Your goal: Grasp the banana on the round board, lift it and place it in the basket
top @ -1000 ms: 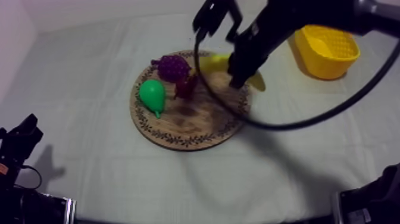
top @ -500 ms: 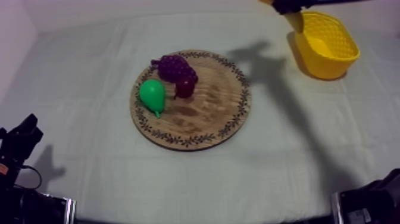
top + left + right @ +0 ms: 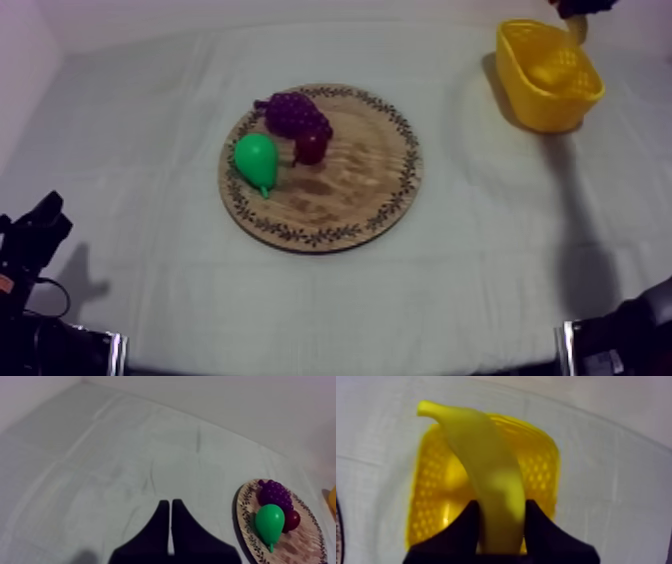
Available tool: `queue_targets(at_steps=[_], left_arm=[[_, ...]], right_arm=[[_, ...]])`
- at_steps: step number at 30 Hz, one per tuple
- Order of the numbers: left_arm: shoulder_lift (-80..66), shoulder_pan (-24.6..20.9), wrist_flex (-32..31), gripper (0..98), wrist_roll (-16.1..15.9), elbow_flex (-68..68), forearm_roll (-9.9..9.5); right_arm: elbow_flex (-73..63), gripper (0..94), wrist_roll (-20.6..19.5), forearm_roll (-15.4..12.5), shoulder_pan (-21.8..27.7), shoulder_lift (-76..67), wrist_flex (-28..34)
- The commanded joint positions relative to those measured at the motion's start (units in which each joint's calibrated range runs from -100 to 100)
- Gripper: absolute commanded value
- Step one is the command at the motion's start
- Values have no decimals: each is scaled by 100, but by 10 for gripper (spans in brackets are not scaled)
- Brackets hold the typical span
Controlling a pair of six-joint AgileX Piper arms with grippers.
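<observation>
A: Where is the banana point(image 3: 486, 461)?
B: In the right gripper point(image 3: 502, 507), fingers pinching one end, over the yellow basket point(image 3: 535, 108) at the top view's upper right; probably not touching it.
A: And the left gripper point(image 3: 171, 506)?
B: Lower left, fingers pressed together, holding nothing, well apart from the wooden board point(image 3: 350, 190) mid-frame.

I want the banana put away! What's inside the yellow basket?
Nothing that I can see. The banana hangs over the basket, held by the right gripper, not inside yet. It hides the middle of the basket's floor.
</observation>
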Motion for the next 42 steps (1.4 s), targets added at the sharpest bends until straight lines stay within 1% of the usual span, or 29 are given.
queue_targets(at_steps=[1,16,26,30,37,42], left_arm=[[-3,-3,2,1,1,3,-1],[-3,-3,2,1,1,3,-1],[-3,-3,2,1,1,3,-1],[-3,-3,2,1,1,3,-1],[-3,-3,2,1,1,3,-1],[-3,-3,2,1,1,3,-1]], right_arm=[[40,163,-1,13,116,117,-50],[1046,168,-10,-12,171,352,-601],[787,179,-33,-26,102,821,-820],[655,210,-137,2,77,1042,-959],[707,318,-531,194,124,1204,-1431],[888,346,-621,287,115,1167,-1664]])
